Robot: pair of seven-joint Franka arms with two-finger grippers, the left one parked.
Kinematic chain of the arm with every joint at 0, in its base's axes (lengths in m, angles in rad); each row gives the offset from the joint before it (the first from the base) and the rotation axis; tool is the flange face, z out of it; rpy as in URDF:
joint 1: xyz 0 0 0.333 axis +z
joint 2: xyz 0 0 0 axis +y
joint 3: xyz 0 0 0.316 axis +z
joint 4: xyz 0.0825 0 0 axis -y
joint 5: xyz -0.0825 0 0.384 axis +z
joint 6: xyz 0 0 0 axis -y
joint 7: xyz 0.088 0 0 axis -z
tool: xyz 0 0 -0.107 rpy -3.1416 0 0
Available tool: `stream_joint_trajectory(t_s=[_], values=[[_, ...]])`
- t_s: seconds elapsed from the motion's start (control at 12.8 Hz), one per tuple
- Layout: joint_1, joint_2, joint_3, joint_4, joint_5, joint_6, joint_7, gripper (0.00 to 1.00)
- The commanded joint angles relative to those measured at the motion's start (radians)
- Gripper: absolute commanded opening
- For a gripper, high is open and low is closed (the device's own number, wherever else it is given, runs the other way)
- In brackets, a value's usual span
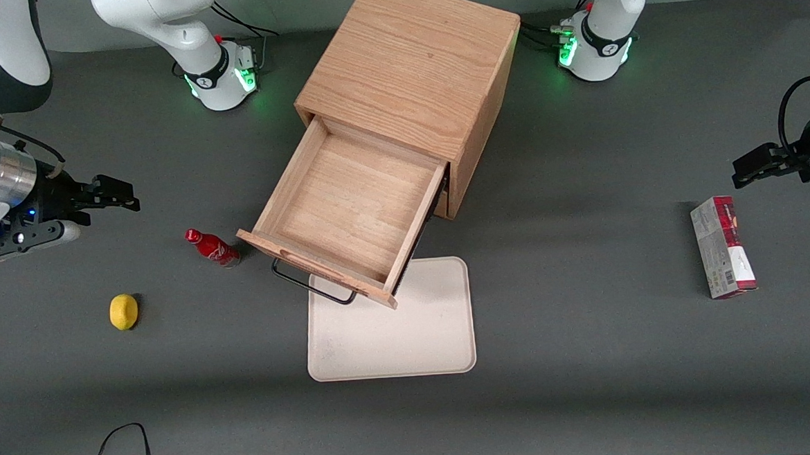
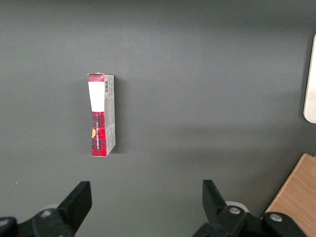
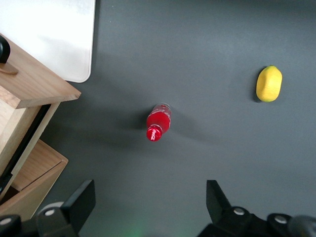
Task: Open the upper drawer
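The upper drawer (image 1: 355, 202) of the light oak cabinet (image 1: 410, 68) stands pulled far out, its plain wood base bare. Its long black bar handle (image 1: 311, 284) hangs over the edge of a tray. The drawer's front corner also shows in the right wrist view (image 3: 34, 86), with more oak wood (image 3: 32, 173) lower down beneath it. My right gripper (image 1: 122, 195) is open and empty, well away from the drawer toward the working arm's end of the table. In the right wrist view the gripper (image 3: 149, 192) hovers above bare table near a red bottle.
A red bottle (image 1: 213, 248) (image 3: 158, 121) stands beside the drawer, between it and my gripper. A lemon (image 1: 124, 311) (image 3: 269, 84) lies nearer the front camera. A cream tray (image 1: 396, 332) (image 3: 54, 34) sits in front of the drawer. A red and grey carton (image 1: 721, 247) (image 2: 102, 114) lies toward the parked arm's end.
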Motion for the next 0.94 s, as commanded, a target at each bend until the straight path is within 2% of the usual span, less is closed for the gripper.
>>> stream_joint_trajectory(t_s=[0.0,0.16,0.23,0.31,0.39,0.86], values=[[0.006,-0.033,-0.014,0.016,-0.022,-0.032,0.034,1.00],[0.004,-0.056,-0.020,0.020,-0.022,-0.034,0.032,1.00],[-0.032,-0.069,-0.011,0.020,-0.030,-0.047,0.017,1.00],[-0.096,-0.074,0.047,0.022,-0.035,-0.064,0.014,1.00],[-0.120,-0.076,0.090,0.034,-0.036,-0.070,0.025,1.00],[-0.117,-0.056,0.089,0.075,-0.038,-0.074,0.026,1.00]])
